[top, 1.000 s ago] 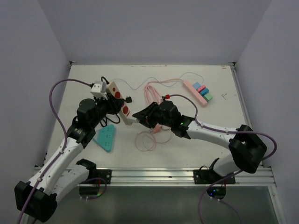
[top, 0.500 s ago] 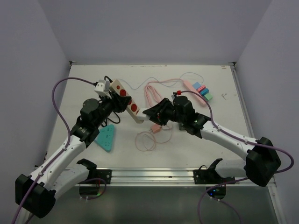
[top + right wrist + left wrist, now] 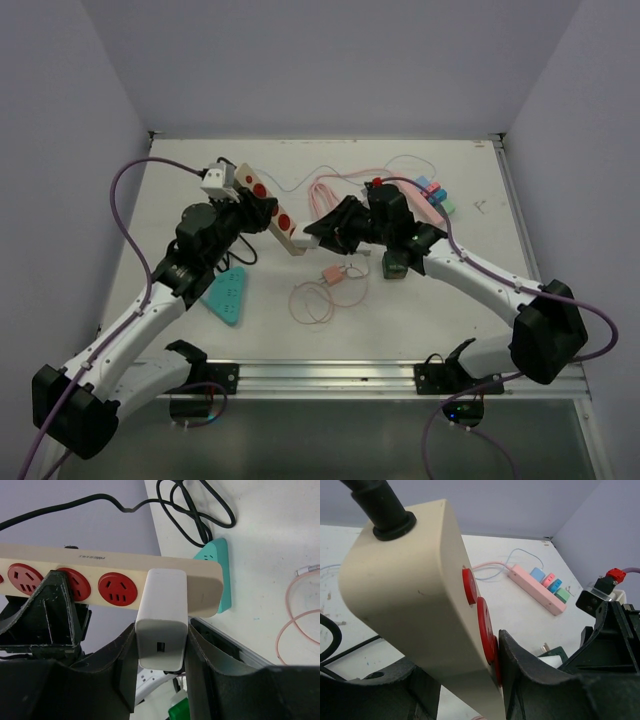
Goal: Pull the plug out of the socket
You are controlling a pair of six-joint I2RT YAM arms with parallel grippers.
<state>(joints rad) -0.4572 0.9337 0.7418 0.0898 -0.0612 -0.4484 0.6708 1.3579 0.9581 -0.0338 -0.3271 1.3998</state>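
Between right fingers, white plug in socket

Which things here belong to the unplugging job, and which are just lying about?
In the job: beige power strip, white plug, left gripper, right gripper.
Lying about: teal triangular socket, pink power strip, small pink adapter.
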